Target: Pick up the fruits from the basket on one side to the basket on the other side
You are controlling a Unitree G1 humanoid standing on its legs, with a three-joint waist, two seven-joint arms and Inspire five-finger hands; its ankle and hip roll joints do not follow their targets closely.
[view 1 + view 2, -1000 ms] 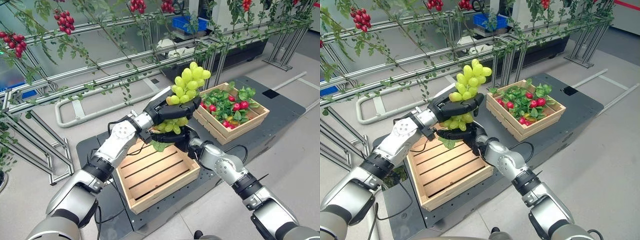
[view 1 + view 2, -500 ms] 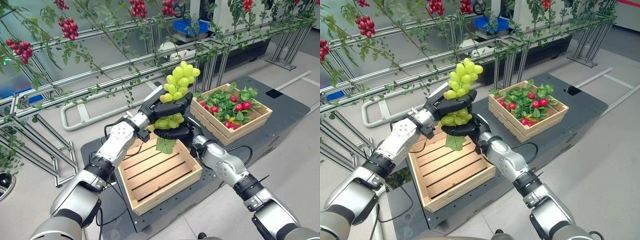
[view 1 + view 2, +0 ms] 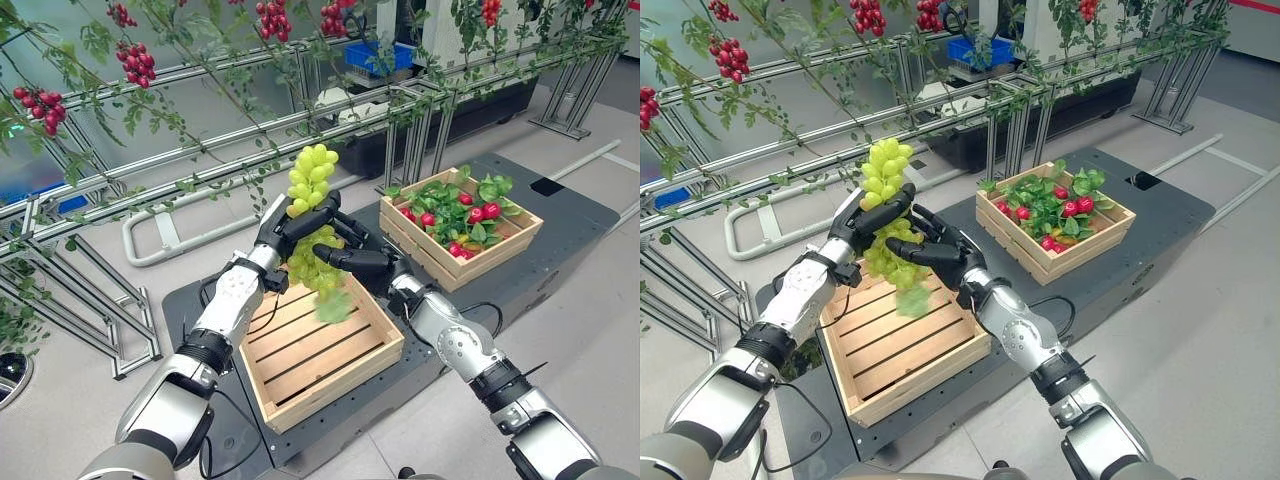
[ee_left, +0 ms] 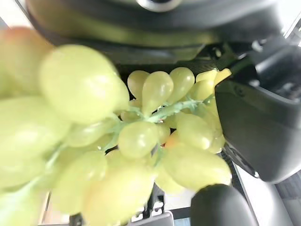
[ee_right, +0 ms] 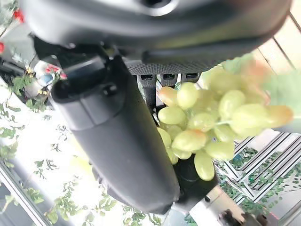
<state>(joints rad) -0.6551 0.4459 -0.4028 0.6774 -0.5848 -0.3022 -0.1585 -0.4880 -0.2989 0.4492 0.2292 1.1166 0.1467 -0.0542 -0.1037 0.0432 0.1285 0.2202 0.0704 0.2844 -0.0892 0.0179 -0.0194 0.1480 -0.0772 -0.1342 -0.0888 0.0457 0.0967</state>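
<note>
Above the near crate: a bunch of green grapes (image 3: 312, 215) is held in the air between the robot's two hands, over the far edge of an empty wooden crate (image 3: 315, 345).
Grapes: pale green, the bunch stands upright, its top rising above the hands and its lower part hanging down toward the crate, with a green leaf (image 3: 333, 306) dangling at the bottom.
Left hand (image 3: 290, 222): comes in from the lower left, its dark fingers curled round the middle of the bunch; the left wrist view shows grapes (image 4: 141, 141) pressed close against the palm with a finger wrapped over them.
Right hand (image 3: 352, 260): comes in from the lower right, fingers stretched out fairly straight and spread, just beside the lower part of the bunch; the right wrist view shows grapes (image 5: 202, 122) next to its thumb, but whether the hand touches them cannot be told.
Near crate: slatted wood, holds nothing, sits on a dark platform (image 3: 560, 215).
Far crate (image 3: 462, 235): on the same platform to the robot's right, well apart from the hands, filled with red fruits (image 3: 480, 212) and green leaves.
Background: a metal rail frame (image 3: 150, 185) with leafy vines and clusters of red berries (image 3: 135, 65) hanging from it.
</note>
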